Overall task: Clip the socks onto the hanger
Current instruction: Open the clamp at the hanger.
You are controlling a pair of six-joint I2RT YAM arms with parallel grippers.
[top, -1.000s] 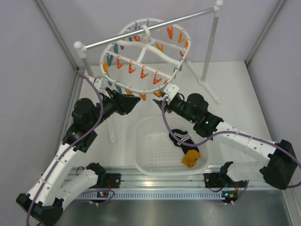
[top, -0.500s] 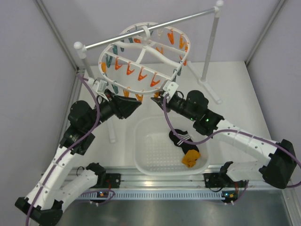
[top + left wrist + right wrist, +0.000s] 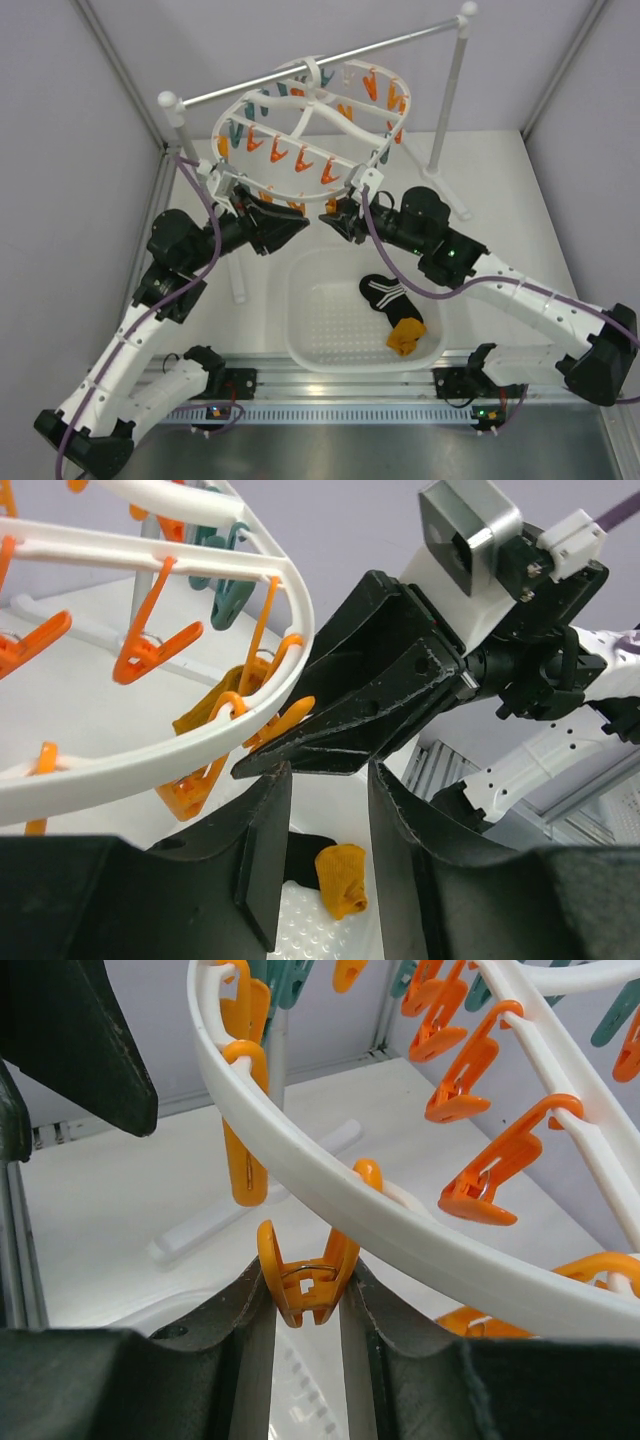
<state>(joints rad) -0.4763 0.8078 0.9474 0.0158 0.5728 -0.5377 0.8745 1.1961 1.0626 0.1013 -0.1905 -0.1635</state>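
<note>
The white oval hanger [image 3: 322, 112] hangs from the rod with orange and teal clothespins. My right gripper [image 3: 330, 215] is shut on an orange clothespin [image 3: 303, 1282] that dangles from the near rim [image 3: 400, 1240]. My left gripper [image 3: 300, 225] is open and empty, its tips just left of the right gripper's and below the rim [image 3: 150, 765]. In the left wrist view the gap between my left fingers [image 3: 330, 850] frames a mustard sock [image 3: 340, 880] beside a black one [image 3: 303, 856]. Both socks lie in the basket: black striped [image 3: 385, 293], mustard [image 3: 405, 336]. An orange clothespin [image 3: 205, 712] hangs behind the rim.
The white perforated basket [image 3: 292, 320] stands in front of both arms. The silver rod [image 3: 330, 62] rests on two white posts, one at the left [image 3: 236, 275] and one at the back right [image 3: 447, 100], with its foot on the table.
My right gripper has shifted left and a little nearer under the rim. The hanger's near rim has risen and the frame has swung slightly. My left gripper has edged right.
</note>
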